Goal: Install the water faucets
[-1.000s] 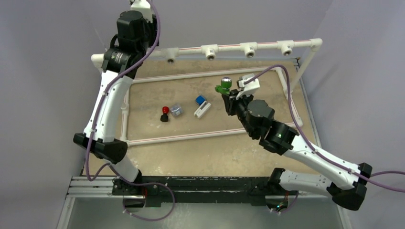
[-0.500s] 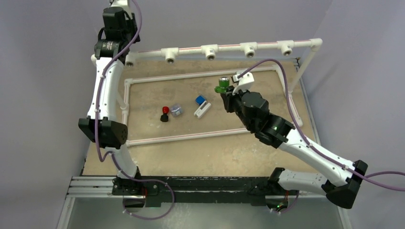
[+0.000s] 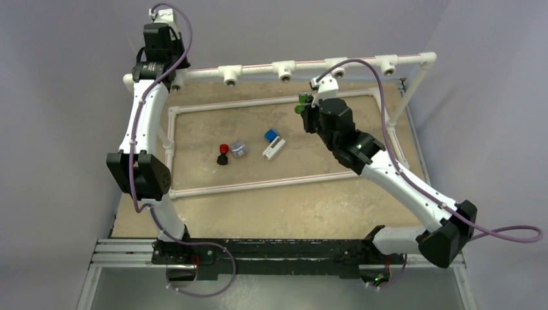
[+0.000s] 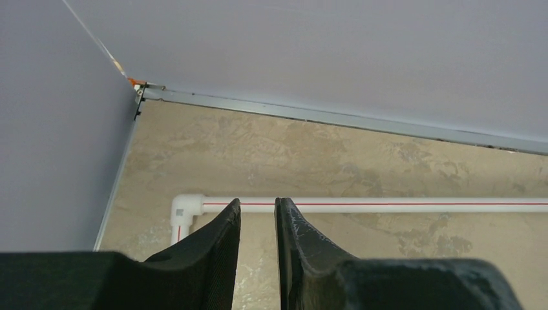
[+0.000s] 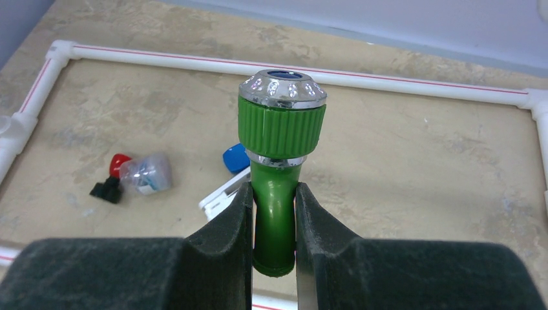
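The right gripper (image 5: 273, 194) is clamped on the green faucet (image 5: 282, 123). Its two dark fingers (image 5: 223, 226) squeeze the curved green stem, and the ribbed collar and chrome cap stand clear above them. In the top view this faucet (image 3: 301, 103) is held up off the table (image 3: 291, 206) at about 1 o'clock from the table's middle. It sits near the far bar of the flat pipe rectangle (image 3: 258, 102) and short of the raised rail of white tee fittings (image 3: 284, 68) at 12 o'clock.

The other two faucets lie on the table inside the rectangle, near its middle. The white faucet with the blue handle (image 3: 273, 143) lies on its side. At its 9 o'clock lies the black faucet with the red knob (image 3: 223, 155), with a small clear part (image 3: 239, 149) just beside it at 3 o'clock.

The left arm reaches to the table's 11 o'clock corner. In its wrist view the left gripper (image 4: 257, 213) holds nothing. Its jaws stand slightly apart, with a white pipe and elbow of the frame visible beyond them.
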Controlling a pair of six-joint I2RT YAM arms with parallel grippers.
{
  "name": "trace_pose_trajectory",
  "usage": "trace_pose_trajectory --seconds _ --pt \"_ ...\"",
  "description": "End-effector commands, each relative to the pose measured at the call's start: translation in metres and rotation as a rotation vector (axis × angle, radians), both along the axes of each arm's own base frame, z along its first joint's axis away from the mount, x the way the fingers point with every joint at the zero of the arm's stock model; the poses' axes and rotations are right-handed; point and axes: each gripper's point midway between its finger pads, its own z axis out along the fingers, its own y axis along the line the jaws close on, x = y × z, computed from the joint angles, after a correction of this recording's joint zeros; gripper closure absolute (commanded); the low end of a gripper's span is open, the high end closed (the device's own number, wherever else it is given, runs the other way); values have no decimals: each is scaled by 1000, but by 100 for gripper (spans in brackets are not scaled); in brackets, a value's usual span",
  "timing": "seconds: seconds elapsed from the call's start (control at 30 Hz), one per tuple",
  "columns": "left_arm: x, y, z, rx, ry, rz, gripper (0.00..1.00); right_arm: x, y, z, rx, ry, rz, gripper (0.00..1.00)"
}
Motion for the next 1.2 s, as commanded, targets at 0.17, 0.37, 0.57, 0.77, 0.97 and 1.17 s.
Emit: trace_pose_trajectory --seconds 0.17,0.37,0.57,0.77,0.97,1.17 --pt "-11 -4 -25 -36 37 -20 78 43 -6 12 56 10 -13 100" --pt "-22 -8 -33 -49 67 -38 80 70 -16 5 60 24 -44 100" --pt "-34 -15 -37 -73 98 -69 83 91 -23 6 58 20 -73 100" --pt "-47 -25 -54 -112 162 -98 87 110 -30 9 25 9 -101 100" --pt "-61 -37 -66 -164 204 -134 90 129 -48 5 22 13 -135 100" --pt "-74 -42 -69 -185 237 -153 93 150 -62 5 18 10 -175 100"
